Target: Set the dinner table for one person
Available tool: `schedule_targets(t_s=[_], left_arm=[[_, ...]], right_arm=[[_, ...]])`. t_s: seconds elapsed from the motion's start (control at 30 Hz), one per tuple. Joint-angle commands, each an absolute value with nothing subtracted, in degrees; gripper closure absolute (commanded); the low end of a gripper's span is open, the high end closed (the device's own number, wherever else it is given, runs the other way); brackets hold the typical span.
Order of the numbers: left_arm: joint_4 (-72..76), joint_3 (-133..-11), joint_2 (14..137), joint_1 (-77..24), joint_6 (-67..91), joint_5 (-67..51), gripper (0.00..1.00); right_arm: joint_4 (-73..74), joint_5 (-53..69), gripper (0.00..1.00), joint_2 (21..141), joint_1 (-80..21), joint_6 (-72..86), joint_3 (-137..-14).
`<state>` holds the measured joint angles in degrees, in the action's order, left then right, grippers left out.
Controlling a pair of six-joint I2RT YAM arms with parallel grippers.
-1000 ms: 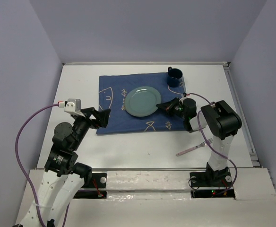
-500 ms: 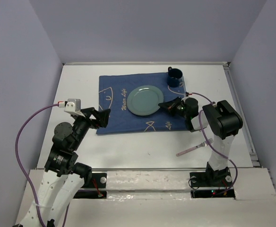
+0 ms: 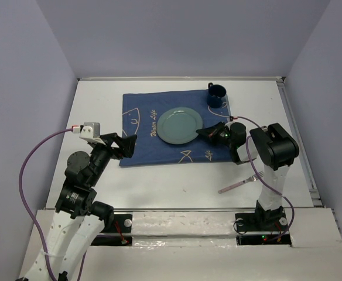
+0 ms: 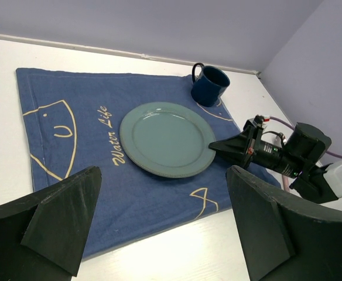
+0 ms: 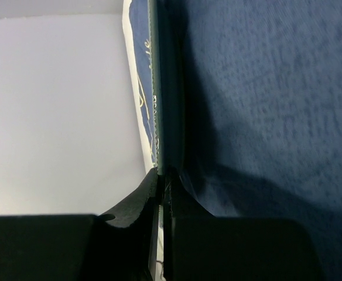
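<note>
Two arms work over the white bench (image 3: 177, 181), which fills the floor of the overhead view from the near edge, where the arm bases are bolted, to the far wall. A blue mat (image 3: 142, 146) with pale line drawings lies flat on the bench, nearer the far edge than the near one and about midway between the left and right edges. A green plate (image 3: 178, 125) sits on the middle of the mat. A dark blue mug (image 3: 216, 95) stands upright on the mat's far right corner, apart from the plate.

The right pincer (image 3: 201, 132) reaches in low from the bench's right edge, and its tips meet the plate's right rim. In the right wrist view the rim (image 5: 154, 88) runs edge-on straight into the narrow slit between the two fingers (image 5: 136, 202) — the pincer is clamped on the plate.

The left pincer (image 3: 126, 143) hangs above the mat's near left corner, its jaws spread wide and holding nothing; the left wrist view looks between them at plate, mug and mat.

A fork (image 3: 238, 184) with a pink handle lies on bare bench toward the near right corner — close beside the right arm, off the mat.
</note>
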<state>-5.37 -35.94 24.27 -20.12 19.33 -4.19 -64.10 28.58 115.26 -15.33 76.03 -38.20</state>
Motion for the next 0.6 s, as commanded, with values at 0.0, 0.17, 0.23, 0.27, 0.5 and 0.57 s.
schedule_targets(t_s=[0.0, 0.17, 0.23, 0.27, 0.5, 0.57], left_arm=[[-1.9, -35.7, 24.5, -19.9, 18.5, -4.8, 0.01], [-1.8, -35.7, 24.3, -19.8, 18.5, -4.8, 0.01], [-1.8, -35.7, 24.2, -19.9, 18.5, -4.8, 0.01], [-1.8, -35.7, 24.3, -19.9, 18.5, -4.9, 0.01], [-1.6, -35.7, 23.5, -19.8, 18.5, -6.0, 0.01], [-1.4, -35.7, 23.1, -19.8, 18.5, -6.2, 0.01]], right_arm=[[-78.1, 33.9, 0.91, 114.7, -15.3, 81.6, -37.4], [-69.5, 34.1, 0.74, 113.0, -15.3, 78.0, -37.4], [-67.2, 33.6, 0.61, 111.1, -15.3, 75.6, -37.0], [-62.9, 33.5, 0.56, 110.3, -15.3, 74.5, -37.1], [-35.3, 30.1, 0.32, 101.6, -15.3, 57.8, -41.1], [-34.1, 28.7, 0.32, 99.3, -15.3, 57.3, -39.6]])
